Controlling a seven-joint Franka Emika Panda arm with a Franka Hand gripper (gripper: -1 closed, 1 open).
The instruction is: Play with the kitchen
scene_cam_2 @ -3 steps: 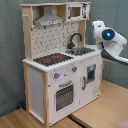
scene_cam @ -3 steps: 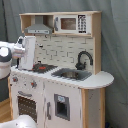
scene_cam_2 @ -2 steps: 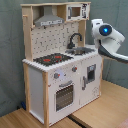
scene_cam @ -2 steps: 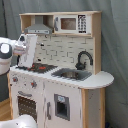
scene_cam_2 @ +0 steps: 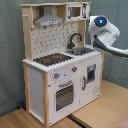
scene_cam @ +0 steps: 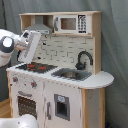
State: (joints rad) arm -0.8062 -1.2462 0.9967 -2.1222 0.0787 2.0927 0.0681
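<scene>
White and pale wood, the kitchen [scene_cam: 57,85] [scene_cam_2: 60,65] stands upright on the floor, taller than wide. Its oven front faces the first exterior view's left and the second exterior view's right. Only the first shows the gripper [scene_cam: 31,45] above the stovetop [scene_cam: 36,66]; it is wide open.

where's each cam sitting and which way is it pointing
First exterior view: sits off the kitchen's sink end, facing its front at an angle; the stovetop lies on the first exterior view's left, where the white arm enters.
Second exterior view: sits off the stovetop end, facing the front from the other side; the arm comes in from the second exterior view's right, by the sink.
Both show the faucet, hood, microwave and oven door.
</scene>
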